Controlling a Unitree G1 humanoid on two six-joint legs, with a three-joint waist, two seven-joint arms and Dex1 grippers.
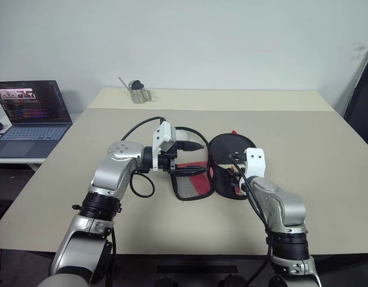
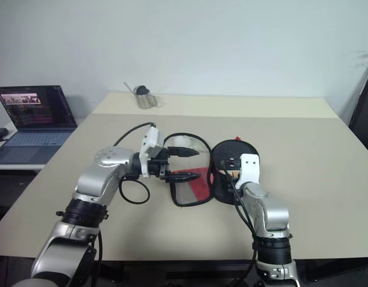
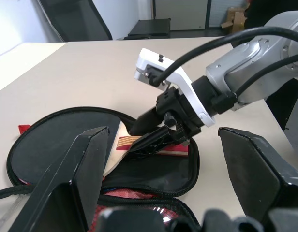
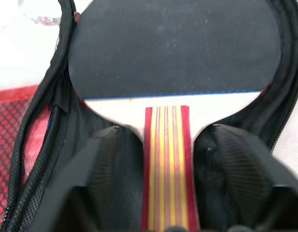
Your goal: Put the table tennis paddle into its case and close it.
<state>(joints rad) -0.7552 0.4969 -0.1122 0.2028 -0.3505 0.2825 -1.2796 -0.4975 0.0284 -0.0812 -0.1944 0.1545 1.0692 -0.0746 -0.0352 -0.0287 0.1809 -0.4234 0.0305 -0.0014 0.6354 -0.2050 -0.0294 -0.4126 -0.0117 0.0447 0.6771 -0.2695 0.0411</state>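
Note:
The case [image 1: 193, 186] lies open on the table in front of me, its red and black mesh flap folded out to the left. The table tennis paddle [image 4: 173, 48] rests in the case's other half, black face away from me and striped handle [image 4: 166, 169] toward me. My right gripper [image 4: 166, 129] is open, one finger on each side of the handle with a gap between. My left gripper [image 1: 199, 158] points right over the flap's edge, fingers [image 3: 81, 179] wide apart and nothing gripped between them. A zip rim [image 1: 193, 131] loops up behind it.
A metal cup [image 1: 137, 91] stands at the far left of the beige table [image 1: 303, 197]. An open laptop [image 1: 31, 113] sits on a side desk to the left. A dark upright object [image 1: 363, 101] stands beyond the table's right edge.

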